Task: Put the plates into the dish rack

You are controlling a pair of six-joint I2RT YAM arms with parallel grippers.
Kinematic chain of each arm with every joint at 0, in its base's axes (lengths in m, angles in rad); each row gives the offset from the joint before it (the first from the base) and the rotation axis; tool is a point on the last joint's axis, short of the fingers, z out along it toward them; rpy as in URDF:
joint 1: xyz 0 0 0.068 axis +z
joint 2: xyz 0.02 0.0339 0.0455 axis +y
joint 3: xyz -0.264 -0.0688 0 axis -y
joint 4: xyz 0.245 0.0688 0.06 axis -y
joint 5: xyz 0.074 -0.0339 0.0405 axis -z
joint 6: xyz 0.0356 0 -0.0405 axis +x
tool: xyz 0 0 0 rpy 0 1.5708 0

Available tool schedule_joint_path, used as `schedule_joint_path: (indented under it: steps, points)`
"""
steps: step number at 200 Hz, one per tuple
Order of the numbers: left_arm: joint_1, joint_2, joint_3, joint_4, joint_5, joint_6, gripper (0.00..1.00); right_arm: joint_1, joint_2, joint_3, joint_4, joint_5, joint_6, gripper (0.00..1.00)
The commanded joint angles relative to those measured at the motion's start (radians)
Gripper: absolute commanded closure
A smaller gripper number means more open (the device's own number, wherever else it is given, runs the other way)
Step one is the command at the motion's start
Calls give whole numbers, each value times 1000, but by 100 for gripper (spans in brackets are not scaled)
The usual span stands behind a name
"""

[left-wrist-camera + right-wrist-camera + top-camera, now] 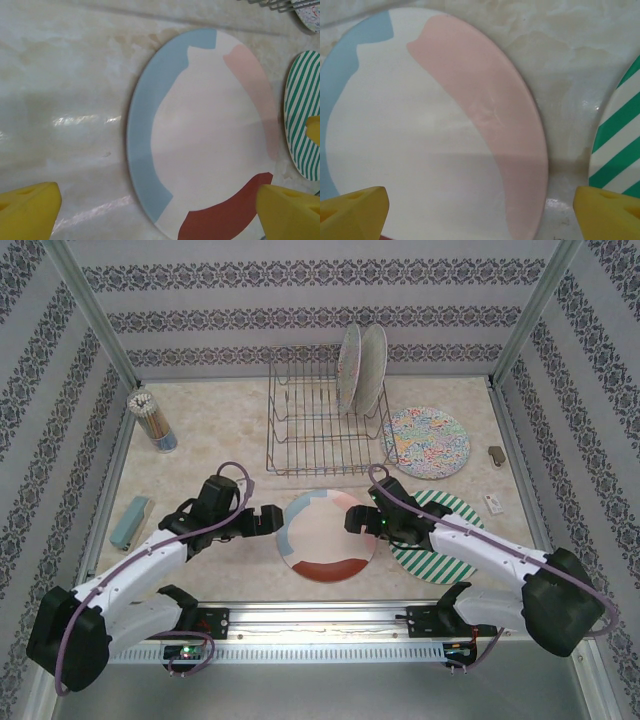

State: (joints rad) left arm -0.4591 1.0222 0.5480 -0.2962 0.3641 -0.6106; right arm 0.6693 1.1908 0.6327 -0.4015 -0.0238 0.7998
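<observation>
The cream plate (330,535) with blue, pink and rust rim blocks lies flat on the table between both grippers. My left gripper (266,520) is open at its left edge, and in the left wrist view the gripper (160,211) straddles the blue and rust rim of this plate (210,135). My right gripper (356,517) is open over the plate's right side; its wrist view has the gripper (480,210) spanning the pink rim of the plate (435,135). The green-white striped plate (445,545) lies partly under the right arm. A floral plate (428,442) lies flat beside the dish rack (300,430), where two plates (360,368) stand upright.
A cup of pencils (152,420) stands at the far left. A blue-grey block (131,522) lies near the left wall. A small brown object (496,452) and a white tag (494,503) sit by the right wall. Patterned walls enclose three sides.
</observation>
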Motion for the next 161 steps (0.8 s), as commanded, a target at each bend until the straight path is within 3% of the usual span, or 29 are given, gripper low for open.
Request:
schedule_joint_path:
  steps: [1,72,161]
  points:
    - [-35,22,5,104,-26,-24,0,-13,23,-2,43,-5,-27,5]
    - [-94,85,-5,157,-72,-43,0,-41,98,4,96,-75,-57,6]
    - [-121,102,-31,190,-99,-64,0,-44,133,-6,115,-56,-71,6]
